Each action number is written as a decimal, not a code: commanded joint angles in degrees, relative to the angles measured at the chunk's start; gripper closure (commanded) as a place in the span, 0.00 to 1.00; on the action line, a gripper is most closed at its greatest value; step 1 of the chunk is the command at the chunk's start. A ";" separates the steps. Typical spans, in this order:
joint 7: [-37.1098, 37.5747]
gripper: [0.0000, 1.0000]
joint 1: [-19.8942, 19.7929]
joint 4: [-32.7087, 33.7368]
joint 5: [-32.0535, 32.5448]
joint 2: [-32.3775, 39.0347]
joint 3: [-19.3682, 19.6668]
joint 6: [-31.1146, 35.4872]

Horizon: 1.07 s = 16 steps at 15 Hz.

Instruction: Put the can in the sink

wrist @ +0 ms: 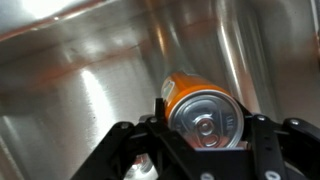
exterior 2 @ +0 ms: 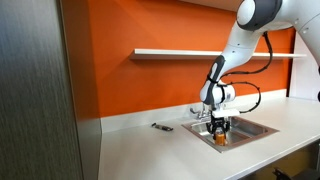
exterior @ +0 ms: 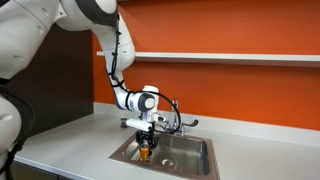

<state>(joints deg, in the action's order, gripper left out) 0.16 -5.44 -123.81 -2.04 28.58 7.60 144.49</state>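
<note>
The orange can (wrist: 200,108) with its pale silvery top fills the lower middle of the wrist view, held between my black fingers, with the steel wall of the sink (wrist: 80,70) behind it. In both exterior views my gripper (exterior: 148,143) (exterior 2: 221,131) hangs down inside the sink (exterior: 195,160) (exterior 2: 255,128), shut on the can (exterior: 149,151) (exterior 2: 222,139), which shows as a small orange patch below the fingers. The chrome faucet (exterior: 178,124) stands at the basin's back edge.
The sink is set in a pale countertop (exterior: 70,140) (exterior 2: 150,150) against an orange wall with a white shelf (exterior: 220,57) (exterior 2: 180,52) above. A small dark object (exterior 2: 161,127) lies on the counter away from the basin.
</note>
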 commanded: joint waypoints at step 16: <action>0.23 0.62 -1.28 2.24 -2.13 3.07 -1.80 0.11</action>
<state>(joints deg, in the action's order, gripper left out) 0.16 -5.45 -122.43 -3.39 31.50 7.02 144.51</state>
